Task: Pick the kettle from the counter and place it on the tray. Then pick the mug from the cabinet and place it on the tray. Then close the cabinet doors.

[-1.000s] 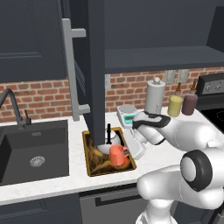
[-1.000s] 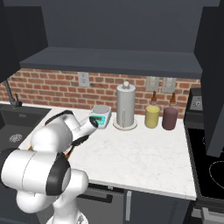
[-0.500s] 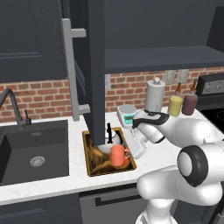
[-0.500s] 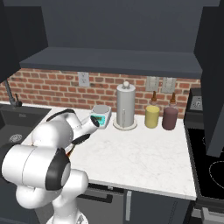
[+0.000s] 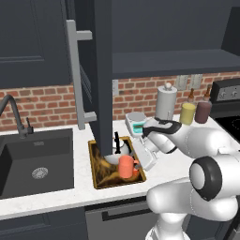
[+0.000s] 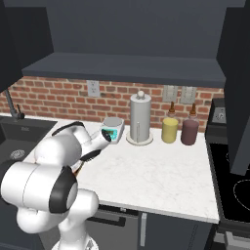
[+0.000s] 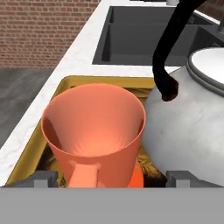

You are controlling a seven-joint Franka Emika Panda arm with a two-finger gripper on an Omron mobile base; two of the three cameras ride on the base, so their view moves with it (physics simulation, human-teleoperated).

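Gripper (image 7: 111,177) wide open around mug (image 7: 94,131), not gripping it
One mug, one kettle (image 7: 188,118) touching it, both on one tray (image 5: 96,171)

We see the tray (image 5: 99,176) crowded: the mug (image 5: 126,166) and kettle (image 5: 117,153) stand touching at its centre-right, leaving bare tray along the left and front edge. The gripper (image 5: 143,157) sits just right of the mug, jaws wide. Above, 1 open cabinet door (image 5: 103,70) hangs over the tray's back, blocking the middle of the left base view. Right of the arm, counter (image 6: 161,180) lies open up to the paper-towel roll (image 6: 140,118) and 2 jars (image 6: 170,130).
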